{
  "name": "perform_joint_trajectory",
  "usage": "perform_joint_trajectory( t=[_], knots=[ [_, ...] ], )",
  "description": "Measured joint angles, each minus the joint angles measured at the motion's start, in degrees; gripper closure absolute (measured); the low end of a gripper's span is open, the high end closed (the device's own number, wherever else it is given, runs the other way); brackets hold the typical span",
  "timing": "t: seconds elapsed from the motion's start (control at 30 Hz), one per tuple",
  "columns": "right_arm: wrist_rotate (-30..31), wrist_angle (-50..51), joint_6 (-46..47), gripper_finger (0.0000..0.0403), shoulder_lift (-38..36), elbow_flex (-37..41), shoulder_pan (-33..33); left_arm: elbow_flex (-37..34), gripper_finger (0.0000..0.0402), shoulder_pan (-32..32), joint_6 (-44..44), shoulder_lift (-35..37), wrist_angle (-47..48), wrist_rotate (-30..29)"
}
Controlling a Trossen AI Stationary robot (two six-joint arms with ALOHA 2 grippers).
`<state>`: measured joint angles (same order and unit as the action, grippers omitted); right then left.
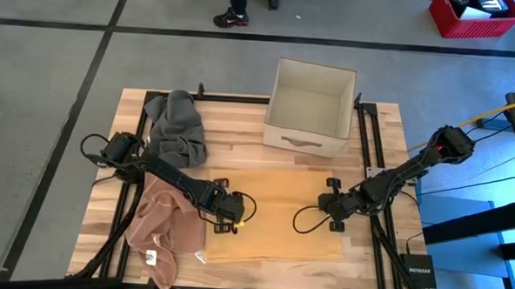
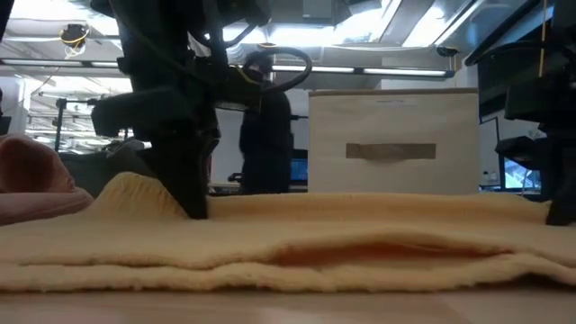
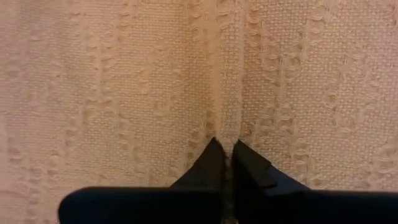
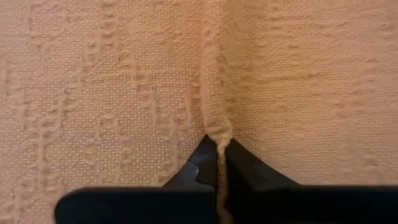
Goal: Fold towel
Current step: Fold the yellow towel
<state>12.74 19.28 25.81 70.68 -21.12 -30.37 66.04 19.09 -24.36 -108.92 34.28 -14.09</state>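
A pale yellow towel [image 1: 276, 217] lies flat on the wooden table [image 1: 239, 157]; the low view shows it as stacked layers [image 2: 315, 247]. My left gripper [image 1: 227, 222] stands at the towel's left edge, pointing steeply down, shut on a pinched-up ridge of cloth [image 3: 227, 144]. My right gripper [image 1: 334, 216] stands at the towel's right edge, also pointing steeply down and shut on a ridge of cloth [image 4: 217, 142]. In the low view the left arm's fingers [image 2: 193, 202] come down onto the towel beside a small raised hump. My left gripper pinches a narrow raised ridge of the towel [image 3: 227, 118] between its two fingertips, near the towel's left edge. It comes from above, slanting. The cloth around it lies on the table, humped up beside the fingers [image 2: 130, 187]. How many layers it holds does not show. My right gripper pinches a narrow raised ridge of the towel [image 4: 216, 121] between its two fingertips, near the towel's right edge. It comes from above, slanting. The rest of the towel lies flat on the table. One layer or several, I cannot tell.
A pink towel [image 1: 160, 227] lies crumpled at the table's left near corner, touching the yellow towel's left edge. A grey towel [image 1: 178, 128] is heaped at the far left. A white open box [image 1: 310, 108] stands at the far edge. A person's feet [image 1: 232, 17] show beyond the table.
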Motion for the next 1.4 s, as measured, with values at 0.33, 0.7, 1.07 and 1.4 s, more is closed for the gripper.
perform_joint_trajectory(
  t=[0.33, 0.7, 1.07, 1.4],
  knots=[
    [4.29, 13.11, 0.71, 0.0396, 0.19, -10.44, -0.16, 8.48, 0.0399, 1.79, -0.70, -0.24, 12.92, -5.96],
    [12.59, 33.53, 6.27, 0.0399, 0.08, -28.68, -9.11, 22.85, 0.0400, 5.29, -1.84, 0.88, 27.64, -10.15],
    [21.19, 48.14, 18.95, 0.0400, 0.03, -37.54, -19.41, 23.43, 0.0400, 8.74, -5.52, 6.50, 30.85, -13.37],
    [30.32, 56.07, 22.08, 0.0400, -0.03, -38.17, -20.22, 23.45, 0.0400, 5.51, 0.05, 11.62, 32.41, -22.04]
  ],
)
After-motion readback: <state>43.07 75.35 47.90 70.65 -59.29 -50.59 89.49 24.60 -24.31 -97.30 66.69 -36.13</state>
